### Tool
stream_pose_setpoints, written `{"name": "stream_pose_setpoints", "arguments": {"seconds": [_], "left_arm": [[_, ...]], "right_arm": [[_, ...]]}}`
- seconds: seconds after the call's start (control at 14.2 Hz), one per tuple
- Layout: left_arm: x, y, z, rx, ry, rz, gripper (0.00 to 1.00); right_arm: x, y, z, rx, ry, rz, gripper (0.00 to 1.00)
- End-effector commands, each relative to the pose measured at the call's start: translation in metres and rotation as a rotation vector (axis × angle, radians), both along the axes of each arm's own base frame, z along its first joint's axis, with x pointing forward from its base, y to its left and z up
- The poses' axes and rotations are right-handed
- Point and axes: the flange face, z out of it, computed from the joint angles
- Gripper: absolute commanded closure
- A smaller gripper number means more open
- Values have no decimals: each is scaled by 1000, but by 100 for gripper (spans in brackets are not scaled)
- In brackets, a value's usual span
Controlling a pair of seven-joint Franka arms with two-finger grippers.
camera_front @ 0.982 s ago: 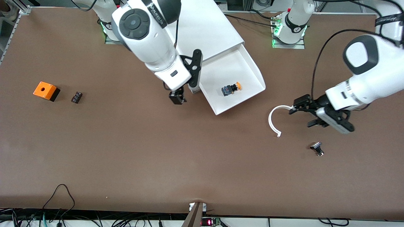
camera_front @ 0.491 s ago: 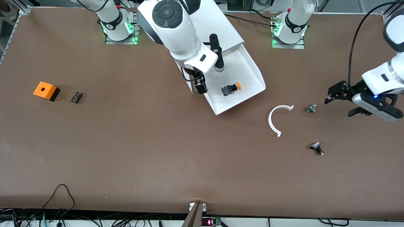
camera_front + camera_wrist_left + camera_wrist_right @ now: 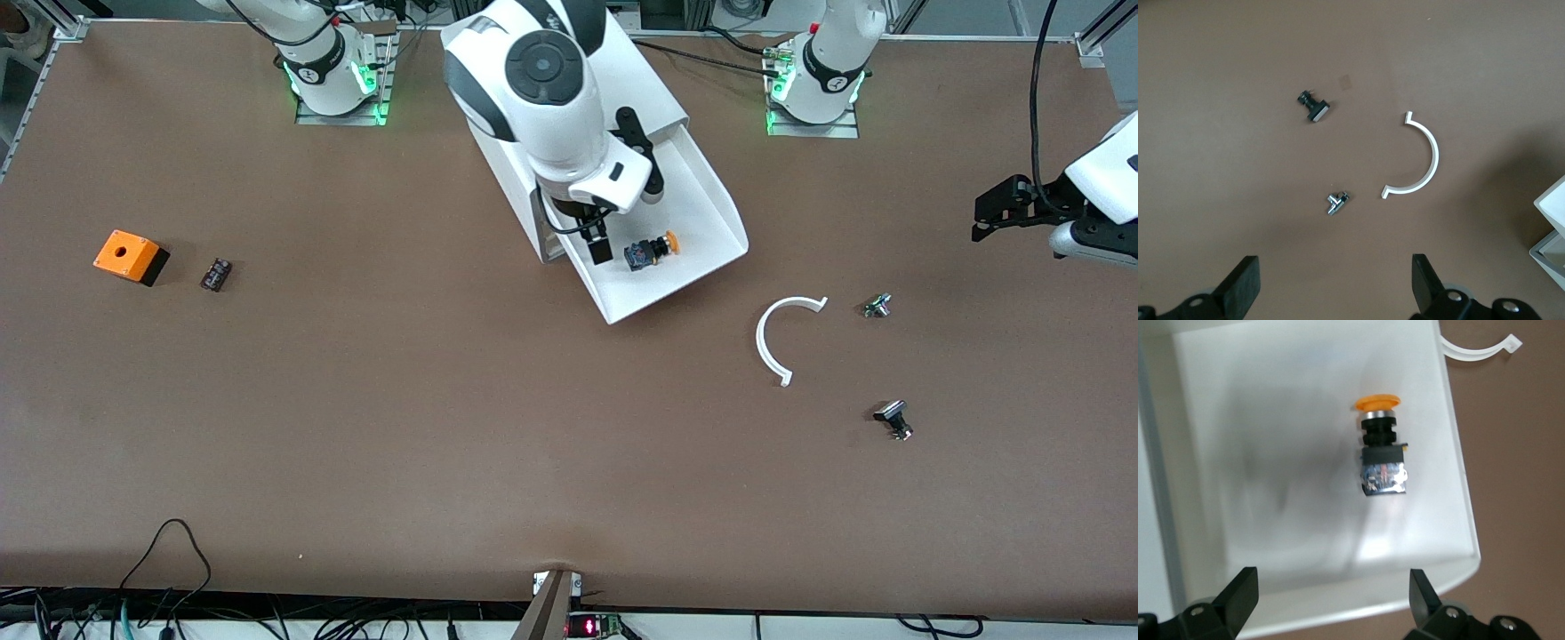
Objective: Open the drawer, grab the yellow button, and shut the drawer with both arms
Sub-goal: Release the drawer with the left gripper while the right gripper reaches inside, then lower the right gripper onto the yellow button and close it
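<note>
The drawer [image 3: 702, 191] stands pulled out of the white cabinet [image 3: 645, 84], toward the front camera. The button [image 3: 652, 250] lies on its side on the drawer floor [image 3: 1271, 453], orange cap [image 3: 1377, 403] away from its shiny base. My right gripper [image 3: 599, 247] hangs open over the drawer, close beside the button, with nothing between its fingers. In the right wrist view the button [image 3: 1381, 453] lies clear of the right gripper [image 3: 1333, 590]. My left gripper [image 3: 982, 218] is open and empty over bare table at the left arm's end; the left gripper [image 3: 1335, 280] shows wide apart in its wrist view.
A white arc-shaped piece [image 3: 769, 342] and two small metal parts [image 3: 877, 306] [image 3: 893, 420] lie on the table between the drawer and the left arm's end. An orange square box [image 3: 129, 256] and a small black part [image 3: 215, 274] sit toward the right arm's end.
My right gripper has moved from the table beside the drawer to over the drawer, next to the button. My left gripper has drawn back from the white arc, uncovering a small metal part.
</note>
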Motion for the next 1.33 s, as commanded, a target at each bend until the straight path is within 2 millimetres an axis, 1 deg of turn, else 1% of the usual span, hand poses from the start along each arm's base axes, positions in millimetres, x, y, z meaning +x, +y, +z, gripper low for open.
{"name": "stream_pose_setpoints", "arguments": {"seconds": [0.0, 0.21, 0.35, 0.49, 0.56, 0.63, 0.84, 0.98, 1.12, 1.26], "left_arm": [[-1, 0, -1, 27, 10, 31, 0], [1, -2, -2, 12, 5, 70, 0], [2, -3, -4, -12, 3, 108, 0], [7, -2, -5, -14, -15, 100, 0], [7, -2, -4, -14, -18, 100, 0], [7, -1, -4, -13, -17, 102, 0], [7, 2, -4, -13, -18, 106, 0], [7, -2, -4, -13, -18, 102, 0], [7, -4, -3, -13, -18, 99, 0], [7, -4, -2, -13, -20, 99, 0]], "right_arm": [[-7, 18, -7, -33, -48, 26, 0], [-3, 28, -6, -2, -78, 29, 0], [2, 34, -10, 35, -108, 21, 0], [-5, 46, -23, 35, -118, 34, 0], [-4, 47, -31, 21, -123, 33, 0], [-6, 48, -33, 16, -124, 36, 0], [-14, 55, -32, 21, -123, 48, 0], [-16, 58, -32, 35, -120, 31, 0], [-23, 64, -37, 23, -125, 32, 0], [-20, 62, -37, 12, -139, 25, 0]]}}
